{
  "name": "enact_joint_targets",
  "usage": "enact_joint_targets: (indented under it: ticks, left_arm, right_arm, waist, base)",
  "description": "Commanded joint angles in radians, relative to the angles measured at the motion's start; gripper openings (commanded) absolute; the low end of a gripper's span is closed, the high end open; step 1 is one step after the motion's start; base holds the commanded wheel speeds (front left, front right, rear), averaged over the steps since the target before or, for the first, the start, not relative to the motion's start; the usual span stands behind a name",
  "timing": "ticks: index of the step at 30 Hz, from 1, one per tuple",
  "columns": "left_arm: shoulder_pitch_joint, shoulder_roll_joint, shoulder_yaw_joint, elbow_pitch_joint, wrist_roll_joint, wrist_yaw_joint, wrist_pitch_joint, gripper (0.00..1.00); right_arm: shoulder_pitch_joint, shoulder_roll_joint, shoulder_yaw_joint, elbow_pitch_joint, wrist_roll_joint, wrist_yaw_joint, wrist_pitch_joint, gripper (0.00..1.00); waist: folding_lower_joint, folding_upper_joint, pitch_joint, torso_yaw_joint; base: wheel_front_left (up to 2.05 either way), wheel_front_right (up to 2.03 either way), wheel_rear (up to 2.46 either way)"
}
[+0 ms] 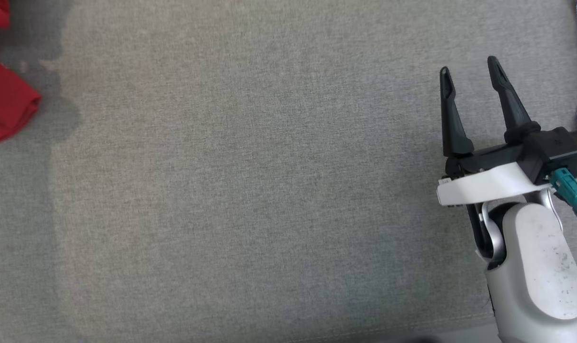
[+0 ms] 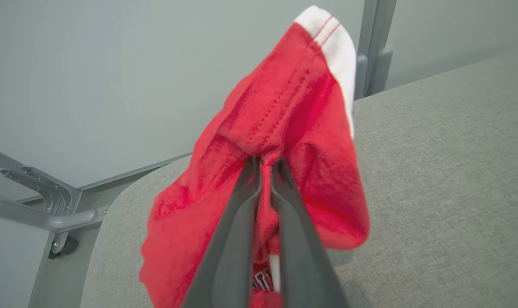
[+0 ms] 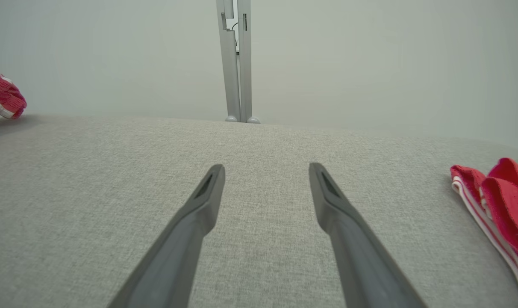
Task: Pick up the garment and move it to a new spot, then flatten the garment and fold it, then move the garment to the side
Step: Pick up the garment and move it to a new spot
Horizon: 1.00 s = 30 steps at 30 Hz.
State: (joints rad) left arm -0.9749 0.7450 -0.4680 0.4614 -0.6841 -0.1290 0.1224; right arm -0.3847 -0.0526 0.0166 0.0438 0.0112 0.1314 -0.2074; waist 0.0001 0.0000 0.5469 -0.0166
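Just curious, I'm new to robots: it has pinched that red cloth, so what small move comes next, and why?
Probably lift it: the left gripper is shut on the red garment at a corner of the grey table, which stretches wide toward the open right gripper.

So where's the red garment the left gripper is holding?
The red garment is pinched in the left gripper near the grey table's corner, at the head view's far left edge.

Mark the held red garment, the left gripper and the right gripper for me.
red garment [image 2: 293, 111]: left wrist view, bunched fabric above the fingers.
left gripper [image 2: 265, 164]: left wrist view, between fingertips pinching the garment.
right gripper [image 1: 468, 65]: head view, gap between open fingertips.
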Motion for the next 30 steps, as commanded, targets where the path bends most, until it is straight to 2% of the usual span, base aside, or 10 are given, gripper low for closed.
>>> enact_joint_targets:
  ticks: [1,5,10,14,19,24,30]
  left_arm:
    - [-0.005,0.010,-0.015,-0.029,0.007,-0.001,0.002,0.00]
    - [0.013,0.001,-0.058,-0.124,0.008,-0.001,0.014,0.00]
    - [0.037,-0.045,-0.103,-0.250,-0.002,-0.001,0.034,0.00]
    - [0.065,-0.106,-0.142,-0.360,-0.017,0.009,0.045,0.00]
    - [0.108,-0.194,-0.202,-0.439,-0.003,0.026,0.016,0.00]
    - [0.189,-0.293,-0.262,-0.397,0.021,0.059,-0.064,0.00]
    - [0.307,-0.403,-0.318,-0.218,0.032,0.086,-0.193,0.00]
  right_arm:
    - [0.023,0.000,-0.004,0.018,0.012,-0.002,-0.013,1.00]
    - [0.052,0.002,-0.010,0.068,0.039,-0.002,-0.030,1.00]
    - [0.087,0.002,-0.001,0.120,0.081,-0.002,-0.044,1.00]
    - [0.108,0.001,-0.001,0.142,0.094,-0.002,-0.052,1.00]
    - [0.120,0.002,-0.002,0.155,0.090,-0.002,-0.056,1.00]
    - [0.121,0.002,0.001,0.160,0.102,-0.002,-0.058,1.00]
    - [0.093,0.002,0.019,0.169,0.121,-0.002,-0.058,1.00]
  waist:
    - [-0.0001,0.0000,-0.123,-0.039]
    - [-0.0001,0.0000,-0.217,-0.070]
    - [-0.0001,0.0000,-0.304,-0.118]
    - [-0.0001,0.0000,-0.334,-0.167]
    - [-0.0001,0.0000,-0.320,-0.212]
    - [-0.0001,0.0000,-0.282,-0.247]
    - [-0.0001,0.0000,-0.234,-0.268]
  base:
    - [0.00,0.00,0.00]
    - [0.00,0.00,0.00]
    - [0.00,0.00,0.00]
    - [0.00,0.00,0.00]
    - [0.00,0.00,0.00]
    - [0.00,0.00,0.00]
    - [0.00,0.00,0.00]
